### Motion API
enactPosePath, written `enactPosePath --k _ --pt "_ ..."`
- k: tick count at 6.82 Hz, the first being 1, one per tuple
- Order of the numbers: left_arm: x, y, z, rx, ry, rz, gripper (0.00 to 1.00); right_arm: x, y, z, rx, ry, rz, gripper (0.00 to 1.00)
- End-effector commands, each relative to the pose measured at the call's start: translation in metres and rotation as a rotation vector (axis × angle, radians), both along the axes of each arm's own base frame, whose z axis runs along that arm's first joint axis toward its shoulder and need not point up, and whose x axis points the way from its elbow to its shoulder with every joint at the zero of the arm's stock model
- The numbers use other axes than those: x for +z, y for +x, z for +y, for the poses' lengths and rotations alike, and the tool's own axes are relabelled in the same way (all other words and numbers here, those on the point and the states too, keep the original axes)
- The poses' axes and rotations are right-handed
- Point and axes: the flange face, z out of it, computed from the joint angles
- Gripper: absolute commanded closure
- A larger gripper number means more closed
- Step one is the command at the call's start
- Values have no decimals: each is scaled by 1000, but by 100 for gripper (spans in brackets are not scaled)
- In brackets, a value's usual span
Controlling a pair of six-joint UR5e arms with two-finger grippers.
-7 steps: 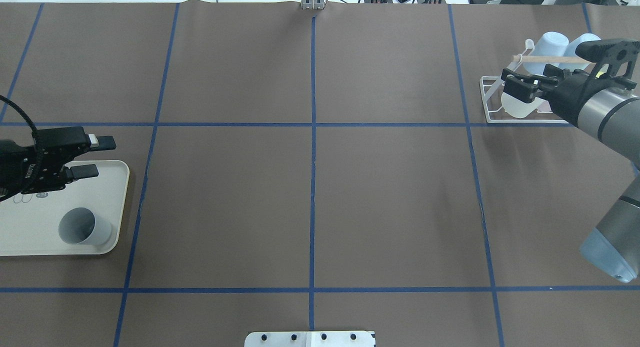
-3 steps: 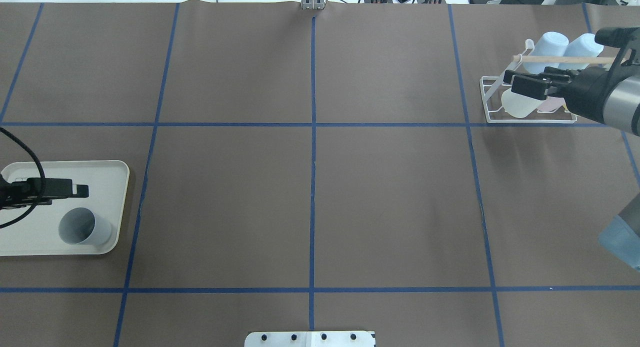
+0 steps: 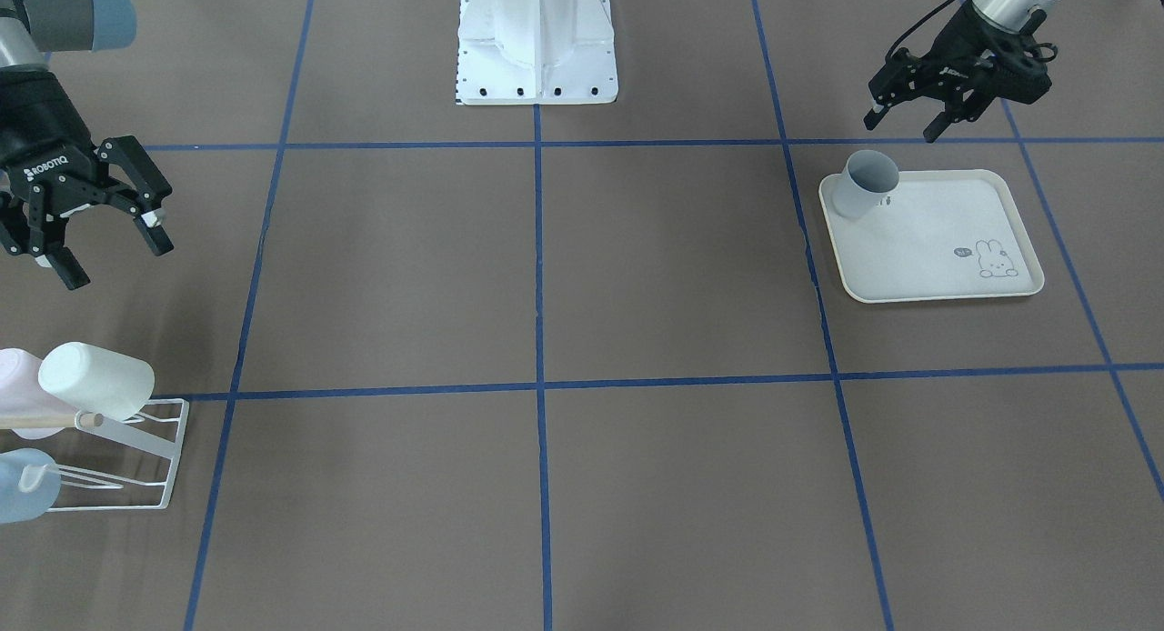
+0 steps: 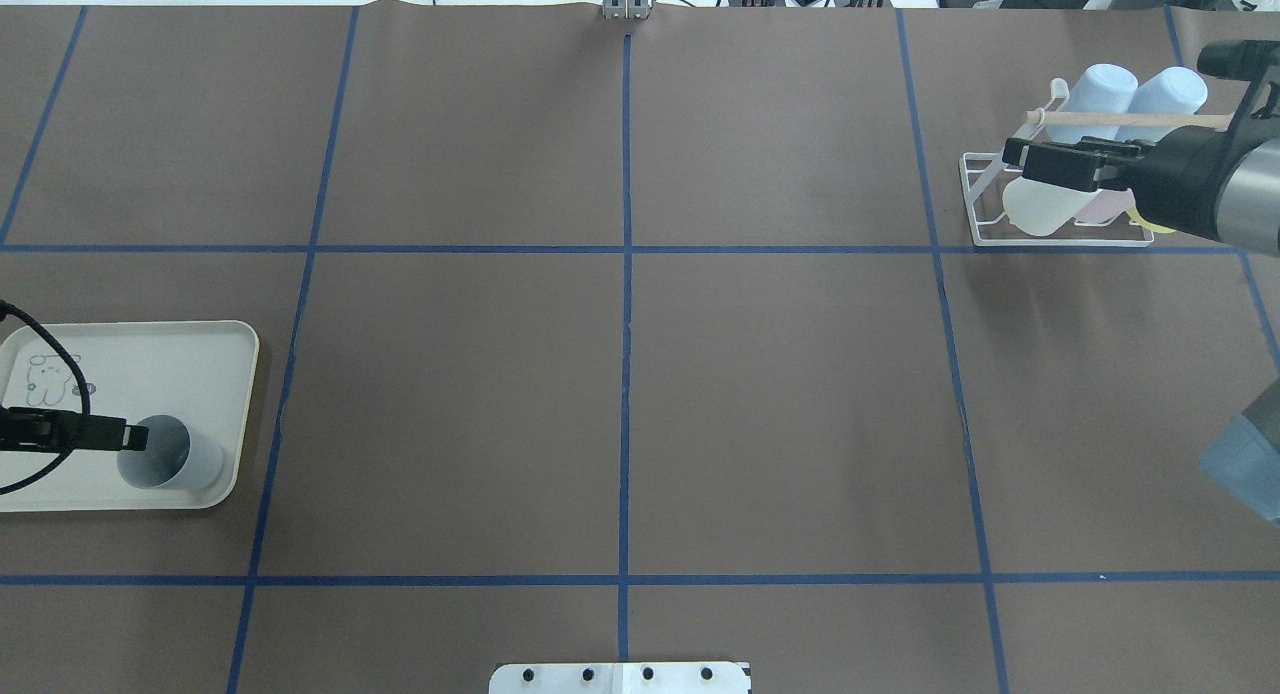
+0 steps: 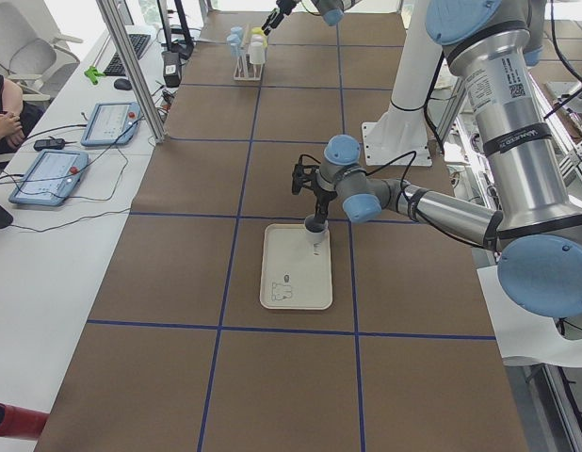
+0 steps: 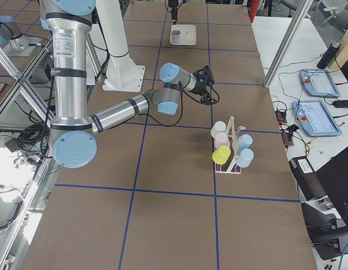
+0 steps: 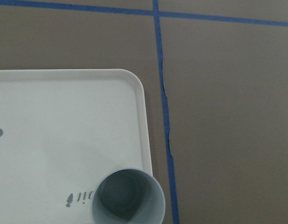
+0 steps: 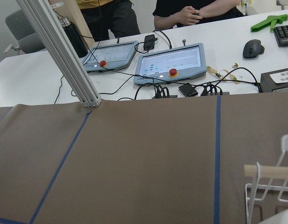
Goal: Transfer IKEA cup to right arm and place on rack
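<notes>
My left gripper (image 3: 902, 126) hangs over the cup (image 7: 129, 196), fingers spread and nothing between them. The cup stands upright, mouth up, in a corner of the tray (image 3: 937, 249), just beside the rim. In my wrist view it sits low in frame, so I reckon I'm not centred yet. The move is to slide across until one wall of the cup lies between my fingers, then drop straight and close gently at the lip. That leaves the body bare for the handover. The risk I see is the outer finger catching the tray rim, so it should come down vertically. Out past the tray the table is flat brown paper (image 4: 450, 404) crossed by blue tape lines (image 4: 625, 374), with a slight crease along one. Far across, my right gripper (image 3: 114, 258) is spread and empty too, in the air near the rack (image 4: 1050, 241), where the racked cups (image 3: 95, 379) sit on the prongs. Beyond the table edge there's a desk with tablets (image 8: 169, 63), cables, an aluminium post (image 8: 65, 51) and seated people (image 8: 190, 11).
</notes>
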Motion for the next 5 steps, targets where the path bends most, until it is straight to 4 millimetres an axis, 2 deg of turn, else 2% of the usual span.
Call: enactPosePath --k 1,2,5 --pt "24 28 -19 20 -33 -52 0 -2 -3 -3 -1 0 -7 0" --pt "35 36 -23 26 -45 -65 0 -2 -3 -4 -1 0 -7 0" --pt "51 35 -23 22 -60 -92 1 0 -4 -5 -1 -2 -5 0"
